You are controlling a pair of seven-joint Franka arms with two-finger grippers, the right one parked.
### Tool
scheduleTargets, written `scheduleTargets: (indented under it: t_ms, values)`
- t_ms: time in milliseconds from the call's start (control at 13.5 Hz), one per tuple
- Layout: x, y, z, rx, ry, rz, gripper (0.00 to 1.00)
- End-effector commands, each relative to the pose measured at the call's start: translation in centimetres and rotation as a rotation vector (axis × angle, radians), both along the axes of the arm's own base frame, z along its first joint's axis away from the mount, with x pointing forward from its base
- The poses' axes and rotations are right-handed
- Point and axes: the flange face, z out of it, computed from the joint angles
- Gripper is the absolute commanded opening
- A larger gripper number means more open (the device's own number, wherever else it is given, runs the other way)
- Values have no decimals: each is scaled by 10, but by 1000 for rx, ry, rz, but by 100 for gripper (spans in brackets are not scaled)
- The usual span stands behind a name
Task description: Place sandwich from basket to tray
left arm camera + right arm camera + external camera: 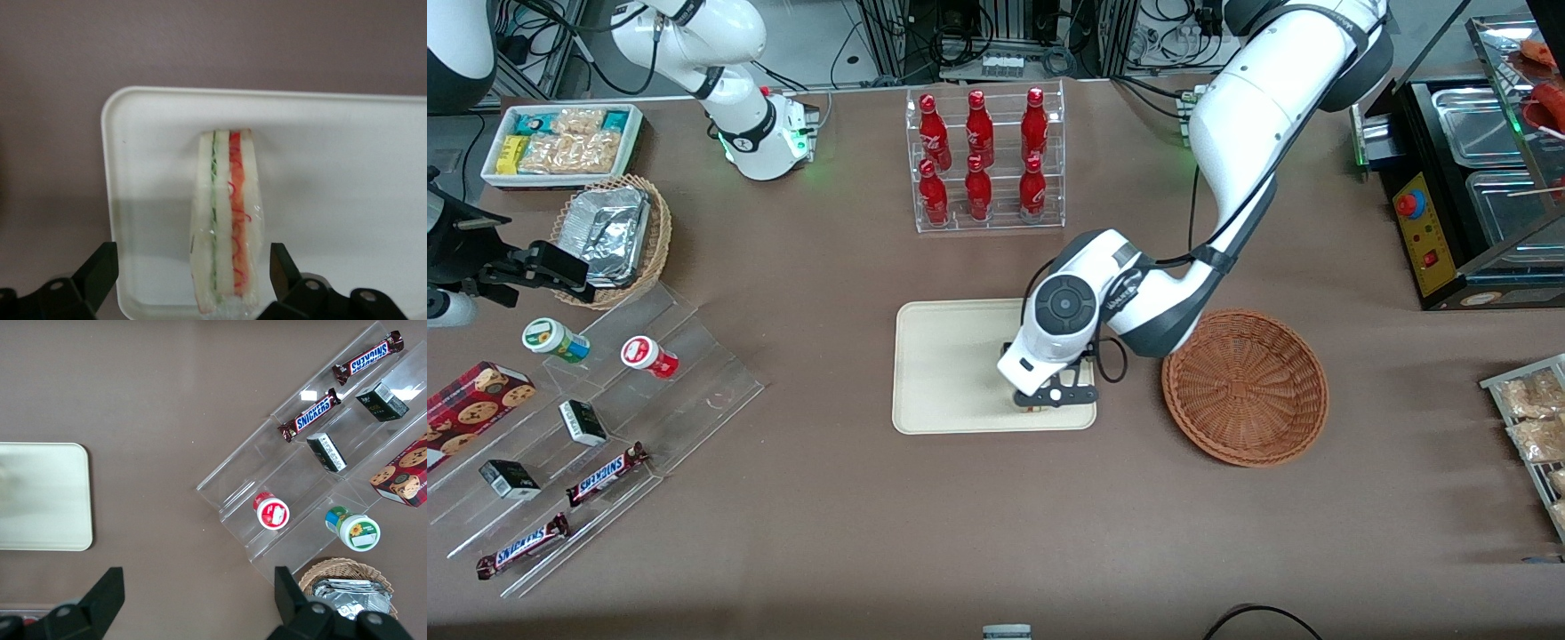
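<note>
The sandwich, a white bread wedge with green and red-orange layers in clear wrap, stands on edge on the cream tray, toward the working arm's end. My left gripper is open, one finger on each side of the sandwich with a gap at both sides. In the front view the gripper hangs low over the tray, at the tray's right end, and hides most of the sandwich. The reddish-brown wicker basket sits empty beside the tray, toward the working arm's end.
A clear rack of red bottles stands farther from the front camera than the tray. A clear stepped shelf with snacks, a tan basket of foil trays and a white snack bin lie toward the parked arm's end. A black machine is at the working arm's end.
</note>
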Motion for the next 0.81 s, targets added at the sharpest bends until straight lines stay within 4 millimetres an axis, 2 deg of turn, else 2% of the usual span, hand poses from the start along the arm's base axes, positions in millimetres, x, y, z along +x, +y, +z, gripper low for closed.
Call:
scheduleTargets:
  t_ms: [0,148,295,517,665,739]
  values:
    - [10,15,33,23,-17,32,100]
    - [36,47,58,7,-22,86,100]
    - [45,53,79,-11,-34,68,100]
    - [52,65,89,20,-37,45,100]
    - [69,108,106,44,-41,57,100]
    - [73,130,122,53,-35,65,100]
